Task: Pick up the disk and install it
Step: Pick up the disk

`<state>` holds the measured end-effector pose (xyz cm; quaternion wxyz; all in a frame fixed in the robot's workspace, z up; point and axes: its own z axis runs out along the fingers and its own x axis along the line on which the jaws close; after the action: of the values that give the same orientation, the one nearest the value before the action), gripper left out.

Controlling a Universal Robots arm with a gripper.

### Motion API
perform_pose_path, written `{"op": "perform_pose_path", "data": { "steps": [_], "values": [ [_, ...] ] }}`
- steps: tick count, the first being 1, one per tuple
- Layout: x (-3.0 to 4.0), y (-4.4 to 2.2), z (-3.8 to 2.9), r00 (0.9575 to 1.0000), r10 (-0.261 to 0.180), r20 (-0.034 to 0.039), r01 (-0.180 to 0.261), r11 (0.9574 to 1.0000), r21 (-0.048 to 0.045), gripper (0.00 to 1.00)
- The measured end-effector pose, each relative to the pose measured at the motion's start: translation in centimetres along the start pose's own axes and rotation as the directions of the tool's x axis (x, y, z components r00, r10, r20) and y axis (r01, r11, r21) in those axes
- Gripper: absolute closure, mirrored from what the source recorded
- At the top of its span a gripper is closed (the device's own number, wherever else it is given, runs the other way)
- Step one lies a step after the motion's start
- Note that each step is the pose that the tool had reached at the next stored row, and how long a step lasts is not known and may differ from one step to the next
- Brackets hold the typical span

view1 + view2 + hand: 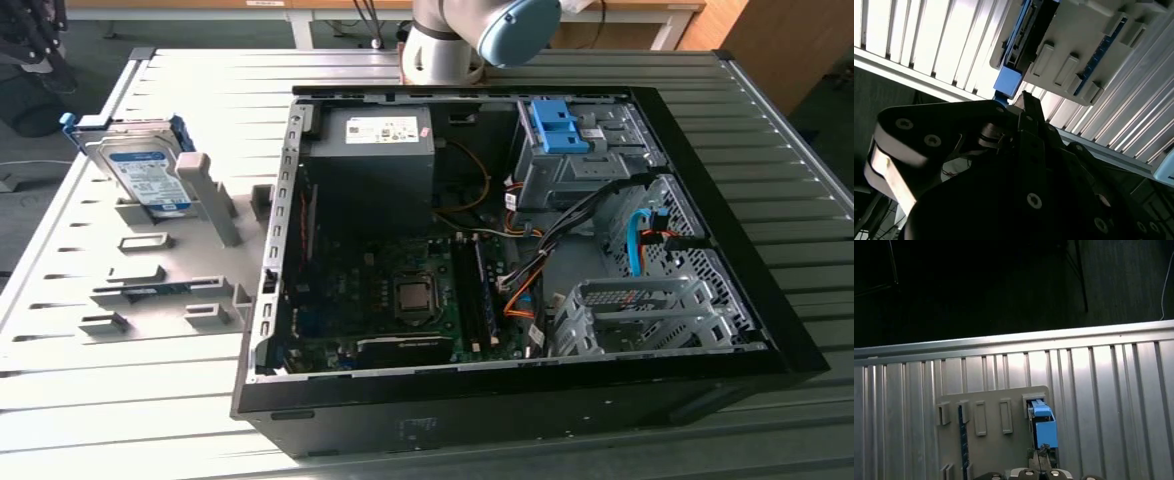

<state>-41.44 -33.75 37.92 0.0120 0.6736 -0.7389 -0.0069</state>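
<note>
The disk, silver-grey with a blue-and-white label and blue rails, stands on edge in a grey slotted holder on the table, at the exterior view's left beside the open computer case. Both wrist views show the disk edge-on, its blue rail end sticking out of the holder. My gripper is a dark mass in the second wrist view, apart from the disk and holding nothing that I can see. The arm rises behind the case.
Inside the case are a grey power-supply box, a bare blue bracket on a drive cage, a metal bay, cables and the motherboard. The ribbed metal table ends close to the left of the holder.
</note>
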Motion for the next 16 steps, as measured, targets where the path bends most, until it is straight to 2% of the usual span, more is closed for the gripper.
{"op": "perform_pose_path", "data": {
  "steps": [3,9,11,12,16],
  "values": [
    [0.0,0.0,0.0,0.9996,-0.027,-0.0007,0.027,0.9996,0.0002,0.89],
    [0.0,0.0,0.0,0.9996,-0.029,-0.0008,0.029,0.9996,0.0003,0.89],
    [0.0,0.0,0.0,0.9996,-0.03,-0.0008,0.03,0.9996,0.0003,0.77],
    [0.0,0.0,0.0,0.9996,-0.03,-0.0008,0.03,0.9996,0.0003,0.77],
    [0.0,0.0,0.0,0.9995,-0.031,-0.0009,0.031,0.9995,0.0003,0.53]
  ]
}}
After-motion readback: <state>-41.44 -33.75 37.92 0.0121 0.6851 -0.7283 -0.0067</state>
